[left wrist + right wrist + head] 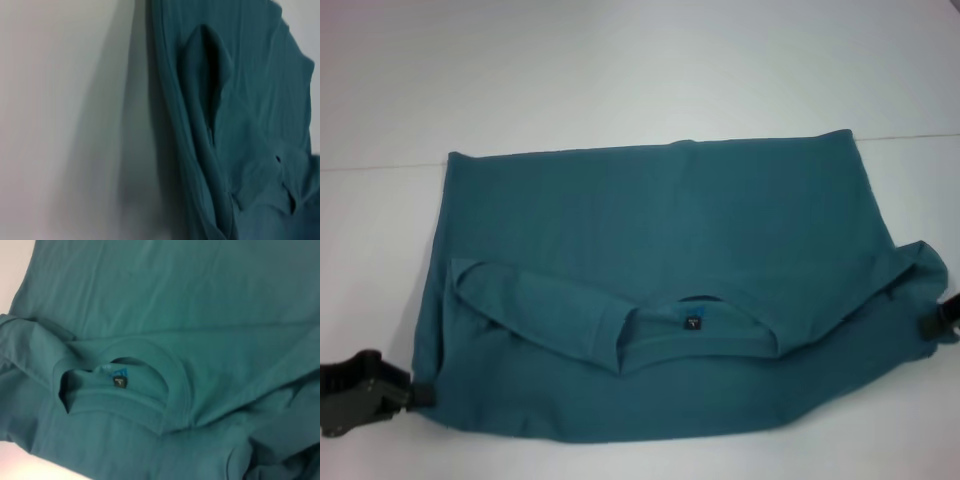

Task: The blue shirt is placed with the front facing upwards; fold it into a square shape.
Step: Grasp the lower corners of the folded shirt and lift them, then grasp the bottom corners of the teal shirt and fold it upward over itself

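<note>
I am watching the left claw at the near left corner of the blue shirt; it is touching the shirt's edge, and its jaws are closed on the cloth. The right claw is sitting at the near right side, where the cloth is bunching up into a small hump, and here also the jaws are closed on the cloth. The shirt is lying across the white surface, already doubled, with the collar and its dark label toward me. To my judgement, for a good fold both claws should be moving together and level, so the edge is staying straight and the right sleeve is not wrinkling. Beyond the far edge, the surface is offering room.
</note>
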Controlling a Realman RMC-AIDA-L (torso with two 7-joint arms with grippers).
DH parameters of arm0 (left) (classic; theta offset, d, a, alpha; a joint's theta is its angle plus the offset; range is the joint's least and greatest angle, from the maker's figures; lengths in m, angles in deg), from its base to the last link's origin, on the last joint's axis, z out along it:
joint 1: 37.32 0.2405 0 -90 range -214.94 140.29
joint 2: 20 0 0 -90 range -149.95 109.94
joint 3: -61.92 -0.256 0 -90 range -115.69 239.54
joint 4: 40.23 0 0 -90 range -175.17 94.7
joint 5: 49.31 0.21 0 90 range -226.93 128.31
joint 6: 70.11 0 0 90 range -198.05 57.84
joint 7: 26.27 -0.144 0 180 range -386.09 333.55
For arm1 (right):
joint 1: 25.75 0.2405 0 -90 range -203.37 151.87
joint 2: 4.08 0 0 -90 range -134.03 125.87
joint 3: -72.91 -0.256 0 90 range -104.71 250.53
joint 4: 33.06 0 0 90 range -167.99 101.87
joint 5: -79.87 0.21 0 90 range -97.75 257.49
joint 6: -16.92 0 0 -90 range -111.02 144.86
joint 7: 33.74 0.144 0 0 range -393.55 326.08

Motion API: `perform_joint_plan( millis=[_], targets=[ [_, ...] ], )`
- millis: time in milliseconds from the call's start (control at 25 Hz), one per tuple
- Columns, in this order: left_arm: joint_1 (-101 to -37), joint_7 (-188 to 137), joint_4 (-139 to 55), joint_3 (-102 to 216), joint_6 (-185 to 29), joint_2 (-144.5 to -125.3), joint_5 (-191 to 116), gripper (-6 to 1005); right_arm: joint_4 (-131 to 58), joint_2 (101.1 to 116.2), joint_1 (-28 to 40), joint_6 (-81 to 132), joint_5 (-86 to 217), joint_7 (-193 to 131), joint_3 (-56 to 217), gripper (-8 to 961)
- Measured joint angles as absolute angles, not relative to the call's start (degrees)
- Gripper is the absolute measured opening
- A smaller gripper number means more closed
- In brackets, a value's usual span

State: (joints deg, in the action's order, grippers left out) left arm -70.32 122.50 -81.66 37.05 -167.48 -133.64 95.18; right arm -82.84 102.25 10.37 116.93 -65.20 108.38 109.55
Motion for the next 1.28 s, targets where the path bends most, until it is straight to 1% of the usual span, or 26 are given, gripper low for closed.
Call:
perform_joint_plan(
  millis=[400, 680, 1040, 1160, 1280],
  targets=[
    [-69.75, 119.46, -83.38, 36.84, -174.40, -133.65, 99.97, 19, -82.97, 102.04, 8.41, 122.92, -67.62, 107.62, 109.85, 75],
    [-69.34, 118.01, -83.67, 36.40, -177.41, -133.80, 102.74, 20, -82.99, 102.52, 7.58, 124.62, -70.26, 106.56, 109.95, 76],
    [-69.66, 116.51, -83.89, 36.48, -179.77, -133.78, 103.65, 20, -82.38, 102.68, 7.56, 124.06, -70.58, 105.45, 109.50, 75],
    [-70.85, 116.66, -83.63, 38.25, -179.04, -133.19, 101.54, 20, -82.50, 102.61, 7.68, 122.82, -68.52, 105.29, 107.87, 74],
    [-72.94, 118.00, -82.98, 40.55, -178.14, -132.04, 99.33, 20, -82.61, 102.15, 8.01, 121.09, -65.61, 105.24, 105.87, 73]
  ],
)
